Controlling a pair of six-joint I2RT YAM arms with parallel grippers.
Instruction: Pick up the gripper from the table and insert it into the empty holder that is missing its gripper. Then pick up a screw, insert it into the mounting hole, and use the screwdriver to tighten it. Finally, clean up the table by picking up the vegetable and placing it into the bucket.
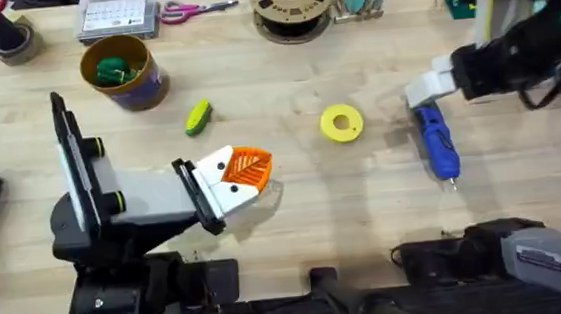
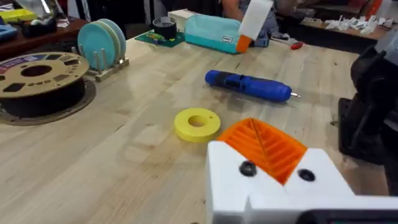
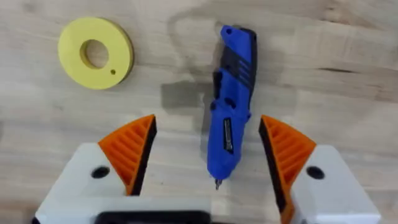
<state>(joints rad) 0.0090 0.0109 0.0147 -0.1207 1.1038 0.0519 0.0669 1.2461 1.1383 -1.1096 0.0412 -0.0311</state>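
Note:
The blue screwdriver (image 1: 438, 143) lies on the table (image 1: 305, 210) at the right, bit toward the front edge. My right gripper (image 1: 426, 93) hovers over its rear end; in the right wrist view its open orange-tipped fingers (image 3: 130, 152) straddle the screwdriver (image 3: 231, 118) without touching it. My left gripper (image 1: 253, 169) is held above the table at centre left, its two orange tips pressed together, shut on nothing. The yellow-green vegetable (image 1: 198, 116) lies beside the bucket (image 1: 140, 88), which holds darker green pieces. The loose gripper piece, an empty holder and the screw are out of view.
A flat yellow ring (image 1: 341, 123) lies between the two grippers. Along the far edge stand a filament spool (image 1: 291, 1), scissors (image 1: 194, 10), a calendar box (image 1: 119, 17) and a tape roll (image 1: 11, 40). Bare wood lies in front of the ring.

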